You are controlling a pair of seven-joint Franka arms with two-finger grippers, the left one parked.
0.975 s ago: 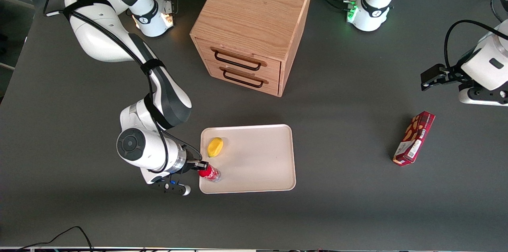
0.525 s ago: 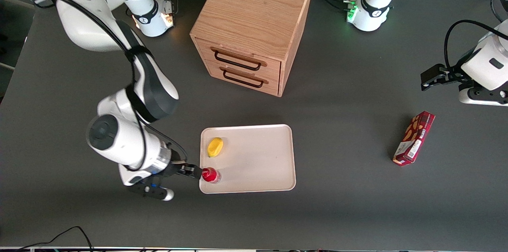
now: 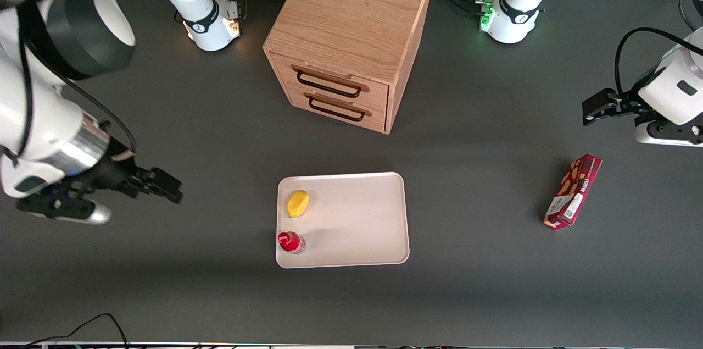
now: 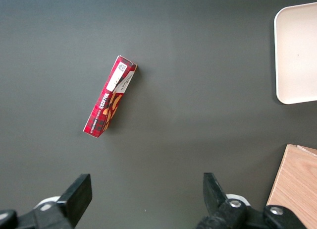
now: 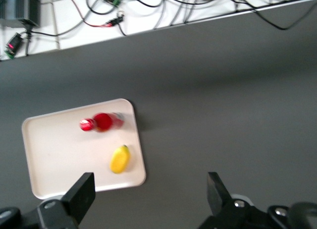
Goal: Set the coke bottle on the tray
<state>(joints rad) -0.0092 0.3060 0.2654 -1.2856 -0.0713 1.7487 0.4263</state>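
The coke bottle, small and red with a red cap, stands upright on the cream-beige tray, at the tray's corner nearest the front camera on the working arm's side. It also shows in the right wrist view on the tray. My gripper is open and empty. It hangs high above the bare table, well away from the tray toward the working arm's end. In the right wrist view the gripper has its jaws wide apart with nothing between them.
A yellow fruit lies on the tray beside the bottle, farther from the front camera. A wooden drawer cabinet stands farther back. A red snack box lies toward the parked arm's end of the table.
My gripper let go of the bottle's cap, rose and drew back toward the working arm's end of the table. The bottle stays upright on the tray.
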